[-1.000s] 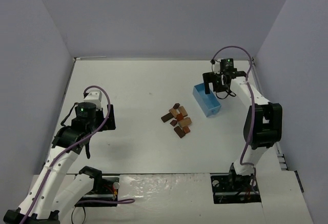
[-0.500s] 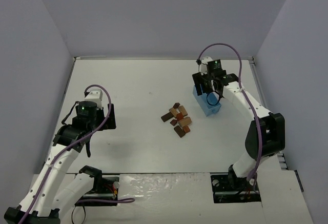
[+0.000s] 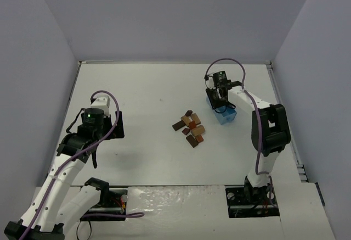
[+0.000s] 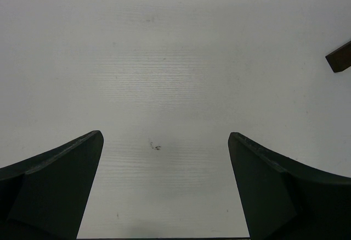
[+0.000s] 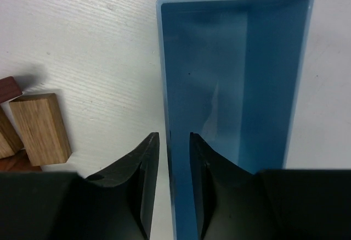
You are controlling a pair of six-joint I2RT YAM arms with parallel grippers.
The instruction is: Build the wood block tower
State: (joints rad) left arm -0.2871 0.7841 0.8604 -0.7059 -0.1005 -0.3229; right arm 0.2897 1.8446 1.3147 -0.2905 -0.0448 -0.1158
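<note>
The wood blocks [image 3: 190, 129], tan, reddish-brown and dark brown, lie in a loose cluster mid-table; no wood block tower is in view. In the right wrist view a tan block [image 5: 41, 127] and a reddish one [image 5: 8, 89] show at the left edge. My right gripper [image 5: 174, 138] straddles the left wall of a light blue box [image 5: 236, 75], one finger outside, one inside. The jaws are narrow, with thin gaps to the wall. My left gripper [image 4: 164, 141] hangs wide open over bare table, left of the blocks. A dark block [image 4: 339, 57] shows at that view's right edge.
The light blue box [image 3: 221, 108] stands open-topped and empty just right of the block cluster. Grey walls enclose the white table [image 3: 142, 86] on three sides. The arm bases sit at the near edge.
My right arm swung left and down from behind the box onto its left wall, and its jaws narrowed from wide open to a slim gap. The left arm has not moved.
</note>
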